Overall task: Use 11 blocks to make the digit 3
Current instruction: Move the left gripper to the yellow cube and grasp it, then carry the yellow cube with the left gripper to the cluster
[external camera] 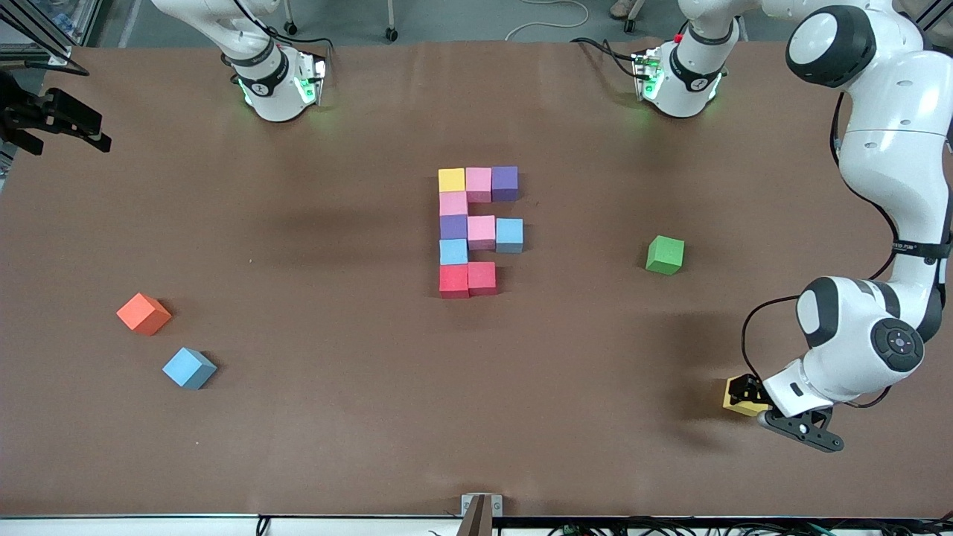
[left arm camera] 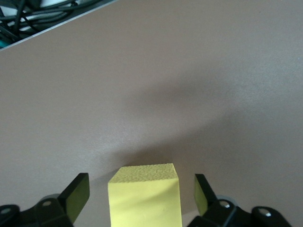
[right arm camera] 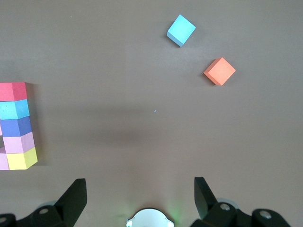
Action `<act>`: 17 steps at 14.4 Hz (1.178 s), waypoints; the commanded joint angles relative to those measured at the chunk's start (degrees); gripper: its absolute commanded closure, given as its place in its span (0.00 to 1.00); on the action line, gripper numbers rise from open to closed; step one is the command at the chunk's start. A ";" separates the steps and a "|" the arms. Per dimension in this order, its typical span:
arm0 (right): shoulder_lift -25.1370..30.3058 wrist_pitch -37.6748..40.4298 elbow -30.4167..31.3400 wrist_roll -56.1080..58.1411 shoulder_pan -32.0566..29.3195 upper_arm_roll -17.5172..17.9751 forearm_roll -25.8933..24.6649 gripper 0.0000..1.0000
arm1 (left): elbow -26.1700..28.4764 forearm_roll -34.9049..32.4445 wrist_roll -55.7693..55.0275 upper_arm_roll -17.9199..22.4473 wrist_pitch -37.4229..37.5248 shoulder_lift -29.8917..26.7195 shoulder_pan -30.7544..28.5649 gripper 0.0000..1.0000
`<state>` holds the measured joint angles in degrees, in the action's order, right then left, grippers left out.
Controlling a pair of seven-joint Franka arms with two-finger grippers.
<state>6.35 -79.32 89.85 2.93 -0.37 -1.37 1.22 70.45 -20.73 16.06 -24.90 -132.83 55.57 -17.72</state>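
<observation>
Your left gripper [external camera: 747,397], lower right of the front view, has fingers spread around a yellow block [left arm camera: 145,196], not touching; your right gripper [right arm camera: 140,198] waits, fingers apart, empty.

Green cube [external camera: 665,254] sits between yellow block [external camera: 737,403] and figure [external camera: 477,231].

I see matte brown on the table [external camera: 335,417]. In the unfinished digit [external camera: 478,231], colours run yellow, pink, purple along the 12 o'clock bar; pink, purple, light blue, red down the column; pink and light blue mid-bar; a second red at 6 o'clock. Loose cubes: yellow [left arm camera: 145,197], green [external camera: 665,254], orange [external camera: 144,313], light blue [external camera: 189,368].
</observation>
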 commanded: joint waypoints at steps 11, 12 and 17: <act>1.47 -0.57 0.77 -0.03 -0.42 0.67 0.98 0.00 | 2.06 2.89 -9.01 0.47 8.98 -1.86 -0.73 0.41; 1.29 -0.40 0.25 0.06 -0.42 0.58 0.98 0.00 | 1.97 2.98 -10.24 0.38 10.56 -2.65 -0.56 0.42; 1.12 -0.31 -0.20 2.26 -0.77 0.41 1.07 0.00 | 1.88 3.07 -20.42 -1.11 17.68 -7.23 0.23 0.42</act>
<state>6.44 -79.62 89.18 4.09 -0.36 -1.21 1.67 70.58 -18.47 -0.02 -25.57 -118.15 51.97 -17.81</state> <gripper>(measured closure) 0.000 0.423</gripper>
